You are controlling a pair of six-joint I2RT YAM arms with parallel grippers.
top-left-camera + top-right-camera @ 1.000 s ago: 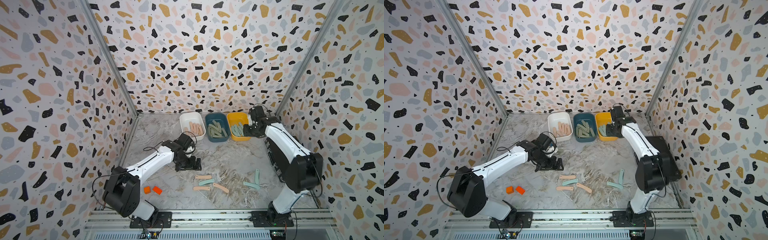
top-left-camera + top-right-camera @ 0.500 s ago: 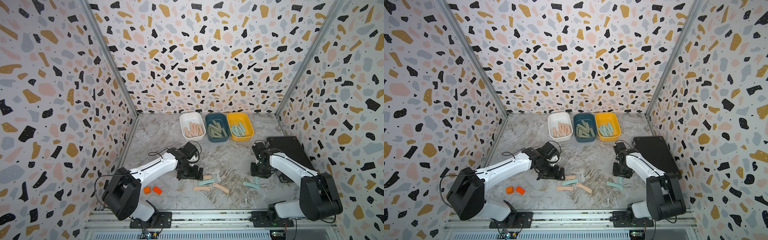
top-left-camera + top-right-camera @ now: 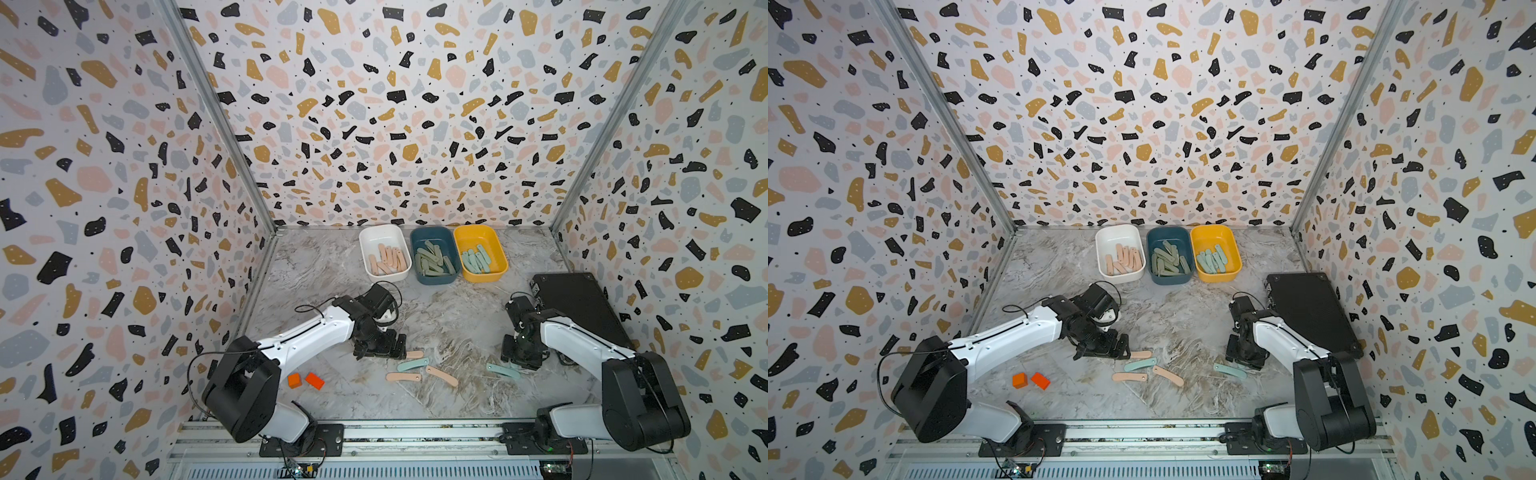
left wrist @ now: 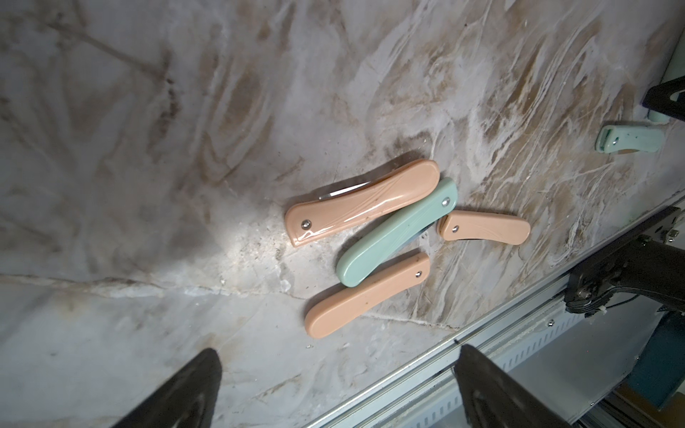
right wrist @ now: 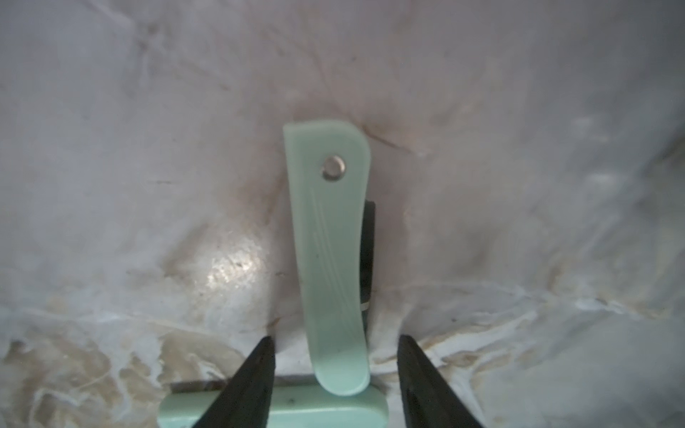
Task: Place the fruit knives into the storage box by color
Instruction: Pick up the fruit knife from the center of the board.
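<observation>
Though loose, six knives (image 3: 403,377), two blocks (image 3: 314,380).

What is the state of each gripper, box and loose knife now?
left gripper, open, holding nothing.
right gripper, open, straddling a mint knife.
white box, holds pink knives.
blue box, holds green knives.
yellow box, holds mint knives.
loose pink knives, folded, unsorted.

The walls (image 3: 395,104) are showing black, pink, yellow and grey spots, and the table (image 3: 324,266) is looking like grey-brown marble. The white box (image 3: 380,235) is holding pink knives (image 3: 387,259), the dark blue box (image 3: 432,235) what look like grey-green knives (image 3: 432,262), and the yellow box (image 3: 476,235) mint knives (image 3: 477,259).
</observation>
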